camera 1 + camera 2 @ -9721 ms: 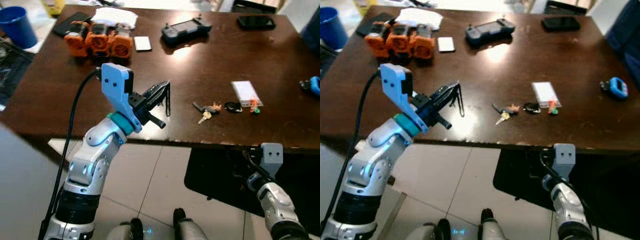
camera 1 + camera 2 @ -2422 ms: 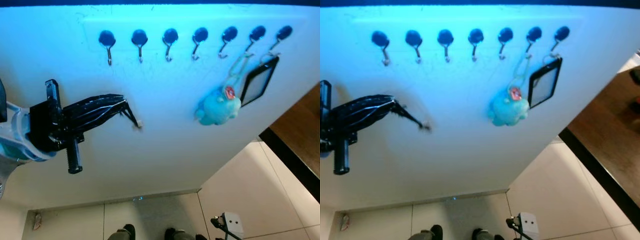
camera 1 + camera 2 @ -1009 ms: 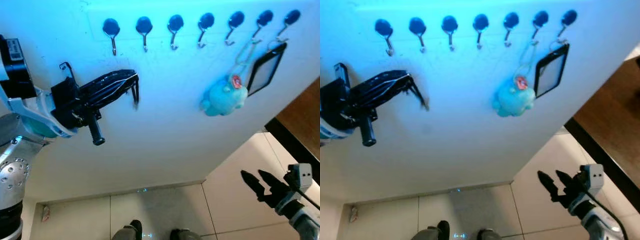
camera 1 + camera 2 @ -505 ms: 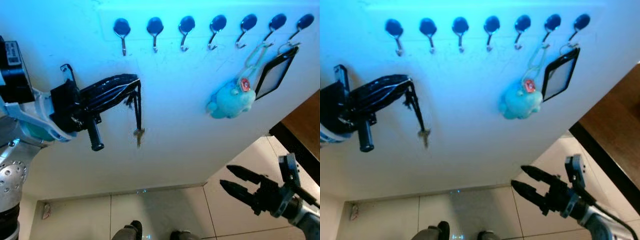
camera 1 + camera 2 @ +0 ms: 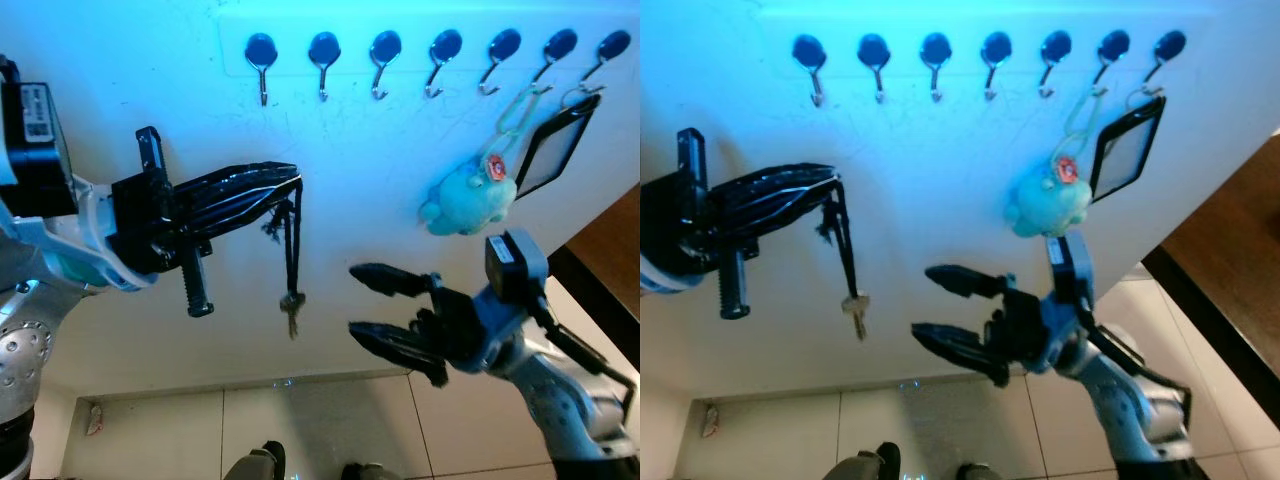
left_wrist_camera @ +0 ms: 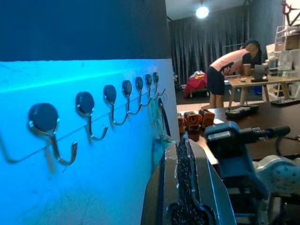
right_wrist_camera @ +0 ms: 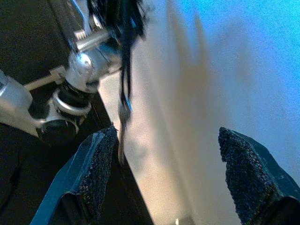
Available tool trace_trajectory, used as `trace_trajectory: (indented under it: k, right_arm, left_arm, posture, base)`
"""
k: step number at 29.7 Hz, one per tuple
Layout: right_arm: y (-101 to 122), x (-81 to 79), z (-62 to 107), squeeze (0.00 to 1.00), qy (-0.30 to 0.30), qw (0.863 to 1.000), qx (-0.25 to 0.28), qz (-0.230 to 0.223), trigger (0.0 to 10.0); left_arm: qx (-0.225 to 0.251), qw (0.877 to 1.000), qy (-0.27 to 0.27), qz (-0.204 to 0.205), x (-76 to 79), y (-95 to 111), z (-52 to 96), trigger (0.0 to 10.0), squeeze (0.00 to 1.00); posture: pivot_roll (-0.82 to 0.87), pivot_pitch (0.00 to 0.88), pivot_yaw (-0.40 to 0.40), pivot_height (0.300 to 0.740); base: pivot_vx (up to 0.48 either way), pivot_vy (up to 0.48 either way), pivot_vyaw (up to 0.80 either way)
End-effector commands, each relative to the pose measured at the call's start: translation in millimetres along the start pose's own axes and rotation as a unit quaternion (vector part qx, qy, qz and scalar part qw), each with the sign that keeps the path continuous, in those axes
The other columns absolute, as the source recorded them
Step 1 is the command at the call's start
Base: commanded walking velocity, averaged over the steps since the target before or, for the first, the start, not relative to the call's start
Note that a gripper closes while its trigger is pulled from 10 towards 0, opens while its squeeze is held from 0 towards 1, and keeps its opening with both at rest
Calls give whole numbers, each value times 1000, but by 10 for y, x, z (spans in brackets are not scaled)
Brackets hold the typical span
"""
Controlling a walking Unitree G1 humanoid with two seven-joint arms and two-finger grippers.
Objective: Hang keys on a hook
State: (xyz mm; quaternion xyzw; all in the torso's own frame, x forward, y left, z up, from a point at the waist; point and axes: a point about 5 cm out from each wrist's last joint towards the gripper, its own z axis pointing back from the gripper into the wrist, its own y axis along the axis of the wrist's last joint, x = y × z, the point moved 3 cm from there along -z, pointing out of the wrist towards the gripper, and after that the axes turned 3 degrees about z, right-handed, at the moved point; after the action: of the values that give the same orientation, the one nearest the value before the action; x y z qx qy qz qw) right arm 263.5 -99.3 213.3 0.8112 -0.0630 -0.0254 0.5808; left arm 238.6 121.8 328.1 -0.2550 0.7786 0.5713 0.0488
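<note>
The keys (image 5: 290, 318) dangle on a dark strap (image 5: 291, 250) from the tips of my left end effector (image 5: 285, 190), whose fingers are pressed together on the strap's top. They hang free in front of the pale wall (image 5: 350, 170), below and a little right of the leftmost hook (image 5: 261, 60), well short of the hook row (image 5: 430, 55).

My left arm reaches in from the left, roughly level, its black fingers pointing right along the wall. In the left wrist view the closed fingers (image 6: 187, 187) run parallel to the wall with the hooks receding beside them. My right arm comes up from the lower right, its end effector (image 5: 365, 305) pointing left toward the keys with the two fingers spread wide, one above the other, just right of the hanging keys and not touching them. The right wrist view shows the keys (image 7: 123, 112) between its parted pads (image 7: 98, 164).

The five left hooks are bare. Toward the right end, a turquoise plush toy (image 5: 465, 200) hangs by a loop and a dark-framed card holder (image 5: 555, 150) hangs beside it. Tiled floor (image 5: 330, 430) lies below the wall, and a dark wooden surface (image 5: 610, 240) edges in at right.
</note>
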Motion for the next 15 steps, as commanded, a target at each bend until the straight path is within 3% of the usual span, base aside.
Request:
trace_trajectory:
  k: [1, 2, 3, 4, 5, 6, 7, 10, 11, 12, 13, 15]
  right_arm:
    - [-15, -9, -16, 0, 0, 1000, -2, 3, 10000]
    - [36, 11, -96, 0, 7, 1000, 9, 11, 10000]
    - [82, 30, -162, 0, 12, 1000, 19, 16, 7451]
    - [82, 30, -162, 0, 12, 1000, 19, 16, 7451]
    - [133, 41, -224, 0, 15, 999, 29, 19, 4000]
    - [188, 43, -285, 0, 21, 999, 42, 20, 2863]
    - [229, 40, -324, 0, 27, 998, 53, 19, 2627]
    - [255, 37, -358, 0, 32, 998, 58, 18, 2941]
    - [268, 39, -382, 0, 36, 997, 60, 20, 8000]
    - [268, 39, -382, 0, 36, 997, 60, 20, 8000]
    - [283, 56, -403, 0, 35, 997, 61, 23, 10000]
    - [306, 71, -417, 0, 35, 997, 64, 27, 10000]
  left_arm:
    - [-8, 1000, -9, -6, 33, 5, -18, 10000, 0]
    - [-8, 1000, -11, -7, 35, 10, -24, 10000, 0]
    - [-7, 1000, -12, -7, 36, 14, -27, 10000, 0]
    - [-7, 1000, -12, -7, 36, 14, -27, 10000, 0]
    - [-8, 1000, -14, -8, 38, 17, -31, 10000, 0]
    - [-8, 1000, -15, -9, 41, 22, -33, 10000, 0]
    - [-8, 1000, -16, -9, 43, 26, -35, 10000, 0]
    - [-8, 1000, -17, -9, 46, 30, -42, 10000, 0]
    - [-7, 1000, -18, -9, 48, 33, -48, 10000, 0]
    - [-7, 1000, -18, -9, 48, 33, -48, 10000, 0]
    - [-7, 1000, -18, -10, 46, 33, -56, 10000, 0]
    - [-6, 1000, -19, -9, 44, 34, -62, 10000, 0]
  posture:
    - [4, 99, 52, 740]
    - [5, 99, 53, 740]
    - [5, 98, 54, 740]
    - [5, 98, 54, 740]
    - [5, 98, 54, 740]
    - [13, 97, 52, 740]
    - [14, 96, 53, 740]
    - [14, 98, 55, 740]
    - [15, 97, 54, 740]
    - [15, 97, 54, 740]
    - [16, 95, 54, 740]
    - [17, 94, 55, 740]
  base:
    - [0, 0, 0]
    - [0, 0, 0]
    - [0, 0, 0]
    - [0, 0, 0]
    - [0, 0, 0]
    - [0, 0, 0]
    - [0, 0, 0]
    - [0, 0, 0]
    - [0, 0, 0]
    - [0, 0, 0]
    - [0, 0, 0]
    - [0, 0, 0]
